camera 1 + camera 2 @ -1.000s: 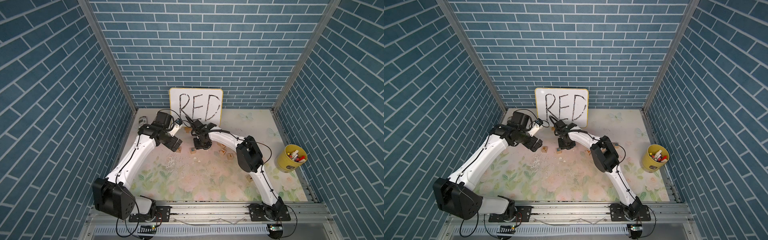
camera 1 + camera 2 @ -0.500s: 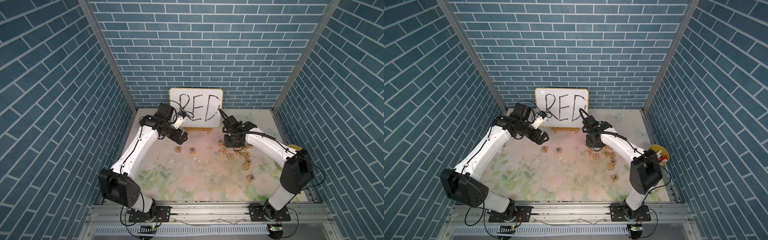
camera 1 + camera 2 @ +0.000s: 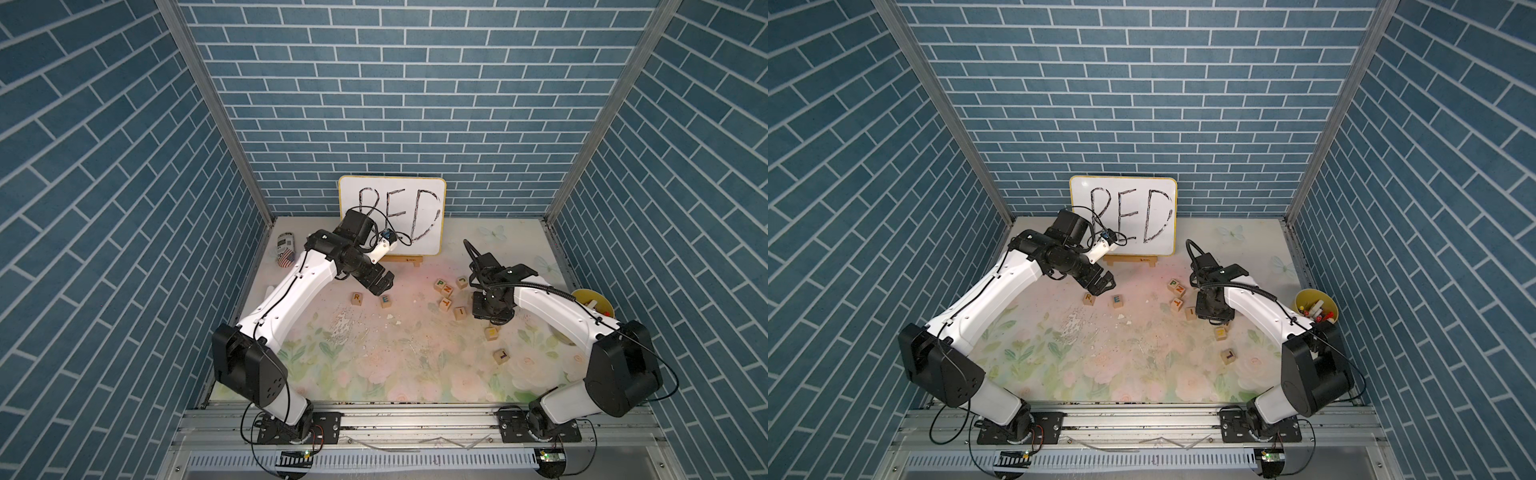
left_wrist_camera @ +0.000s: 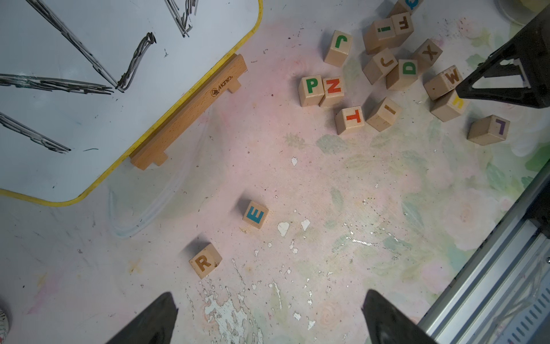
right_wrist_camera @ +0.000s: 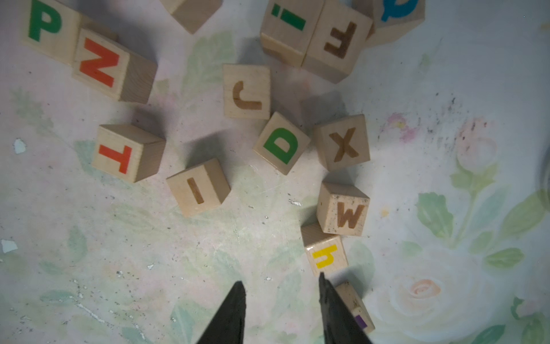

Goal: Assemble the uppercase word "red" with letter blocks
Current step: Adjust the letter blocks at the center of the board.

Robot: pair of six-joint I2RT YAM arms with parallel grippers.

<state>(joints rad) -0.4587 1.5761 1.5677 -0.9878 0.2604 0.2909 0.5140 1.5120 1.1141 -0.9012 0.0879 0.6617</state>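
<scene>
I'd swung the right jaws, narrowly parted and empty, near the green-D light-wood cube [image 5: 281, 143]; left jaws gaped empty; D remained to fetch.

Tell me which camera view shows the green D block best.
The right wrist view: the D block lies large and sharp, its green letter fully shown, beside the X block. The left wrist view shows the D block smaller, within the cluster. In both top views the right arm hides it.

R block [image 4: 205, 261] lies beside E block [image 4: 255, 214], D block [image 5: 281, 143] well apart
</scene>
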